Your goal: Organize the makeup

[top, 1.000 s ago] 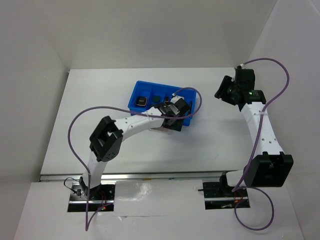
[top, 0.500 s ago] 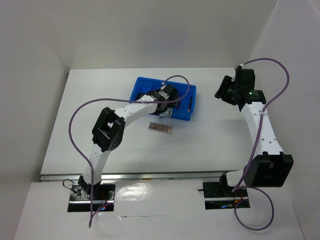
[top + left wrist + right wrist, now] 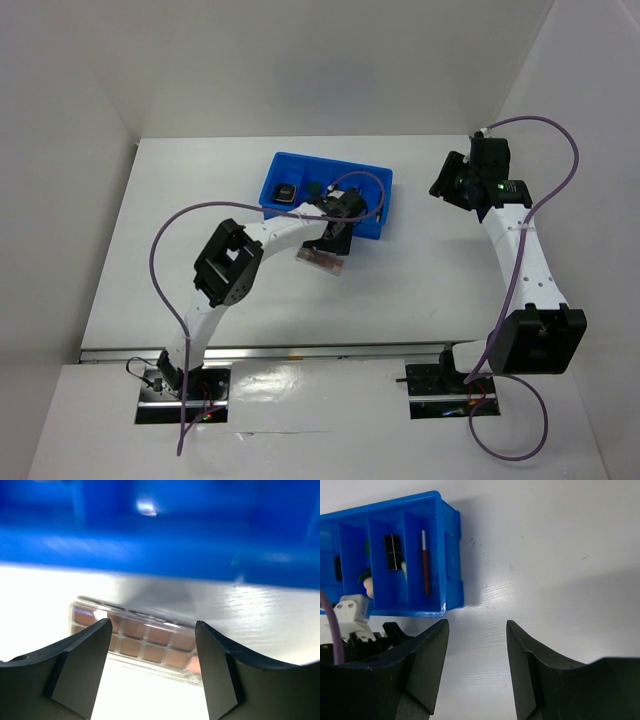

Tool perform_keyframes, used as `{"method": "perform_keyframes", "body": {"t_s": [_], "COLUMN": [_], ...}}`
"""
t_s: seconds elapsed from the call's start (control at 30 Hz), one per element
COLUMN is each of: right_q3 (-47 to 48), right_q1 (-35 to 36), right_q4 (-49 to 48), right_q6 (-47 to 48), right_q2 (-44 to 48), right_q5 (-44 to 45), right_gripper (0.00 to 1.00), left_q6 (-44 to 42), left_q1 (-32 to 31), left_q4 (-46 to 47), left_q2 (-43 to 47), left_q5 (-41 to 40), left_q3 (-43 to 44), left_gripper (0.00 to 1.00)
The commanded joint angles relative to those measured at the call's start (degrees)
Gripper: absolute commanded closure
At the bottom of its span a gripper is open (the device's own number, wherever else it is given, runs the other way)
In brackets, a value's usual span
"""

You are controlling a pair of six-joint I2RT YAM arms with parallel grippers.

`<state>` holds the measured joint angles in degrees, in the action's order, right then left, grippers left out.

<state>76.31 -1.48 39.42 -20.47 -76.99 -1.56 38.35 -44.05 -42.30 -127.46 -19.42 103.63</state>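
The pinkish flat palette (image 3: 320, 262) lies on the white table just in front of the blue divided tray (image 3: 266, 195). My left gripper (image 3: 337, 240) hovers at the tray's near wall, right beside the palette. In the left wrist view the palette (image 3: 145, 641) shows low between and just beyond my open left gripper (image 3: 152, 625), untouched. Inside the tray sit a black square compact (image 3: 285, 195), a dark green round piece (image 3: 314, 188), a thin pencil (image 3: 425, 562), a black-gold case (image 3: 392, 551) and a peach sponge (image 3: 368, 585). My right gripper (image 3: 477, 625) hangs open and empty, right of the tray.
The tray's blue wall (image 3: 150, 540) fills the top of the left wrist view, close behind the palette. The left arm's purple cable (image 3: 160, 250) loops over the table's left part. White walls enclose the table at the back and both sides.
My left gripper was over the tray half a second ago and has come back to the tray's near side, by the palette. The right arm has not moved.
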Motion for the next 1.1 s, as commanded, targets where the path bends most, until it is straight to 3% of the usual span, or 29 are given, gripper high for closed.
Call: {"method": "perform_keyframes", "body": {"t_s": [0.0,0.53,0.63,0.73,0.77,0.87,1.07], "right_q3": [0.59,0.06,0.06,-0.46,-0.46,-0.46,-0.46], "right_q1": [0.16,0.16,0.16,0.16,0.16,0.16,0.16], "right_q4": [-1.27,-1.8,-1.8,-1.8,-1.8,-1.8,-1.8], "right_q6": [0.69,0.69,0.69,0.69,0.69,0.69,0.69], "right_q2": [0.97,0.97,0.97,0.97,0.97,0.97,0.97], "right_q5": [-0.63,-1.16,-1.16,-1.16,-1.16,-1.69,-1.69], "right_gripper": [0.42,0.42,0.41,0.4,0.4,0.4,0.4], "left_q6": [8.4,14.64,16.58,17.64,17.64,17.11,16.58], "left_q1": [-2.79,-3.32,-3.32,-3.32,-2.8,-1.57,0.28], "left_q4": [-5.93,-4.01,-4.63,-4.63,-2.28,1.95,7.23], "left_q2": [-2.27,12.67,13.99,15.3,16.35,18.21,16.99], "left_q5": [-3.43,-2.64,-2.64,-0.55,0.25,4.2,8.87], "left_q3": [3.06,-19.33,-21.45,-24.17,-25.14,-29.27,-31.3], "left_gripper": [0.19,0.17,0.13,0.0,0.0,0.0,0.18]}}
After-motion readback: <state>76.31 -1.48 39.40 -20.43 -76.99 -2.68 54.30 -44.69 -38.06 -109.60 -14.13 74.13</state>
